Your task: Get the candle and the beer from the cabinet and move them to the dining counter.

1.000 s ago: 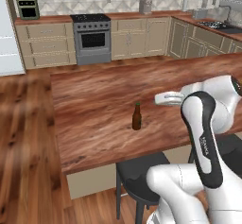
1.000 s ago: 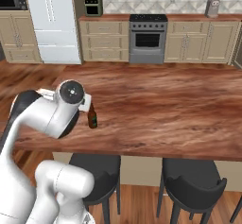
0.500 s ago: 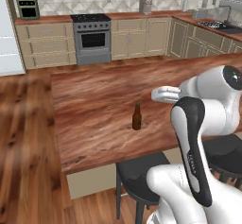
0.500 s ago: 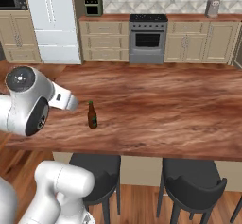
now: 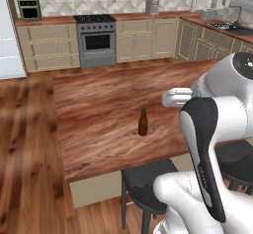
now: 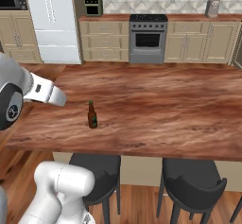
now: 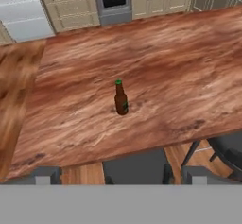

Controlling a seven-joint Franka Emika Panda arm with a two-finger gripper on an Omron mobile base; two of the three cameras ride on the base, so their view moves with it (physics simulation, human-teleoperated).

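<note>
Dark glass beer (image 7: 121, 99) on the glossy wood-grain dining counter (image 7: 179, 72).

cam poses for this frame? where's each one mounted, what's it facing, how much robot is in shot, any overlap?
Left base view: behind the arm on its left, looking forward and down at the dining counter; white arm fills the lower right.
Right base view: behind on the right, same counter; arm at lower left.
Hand view: on the hand, looking down along the pincer at the beer; finger tips at the bottom, set wide open.
Shared: all three see the upright beer, the stools and the stove wall.
</note>
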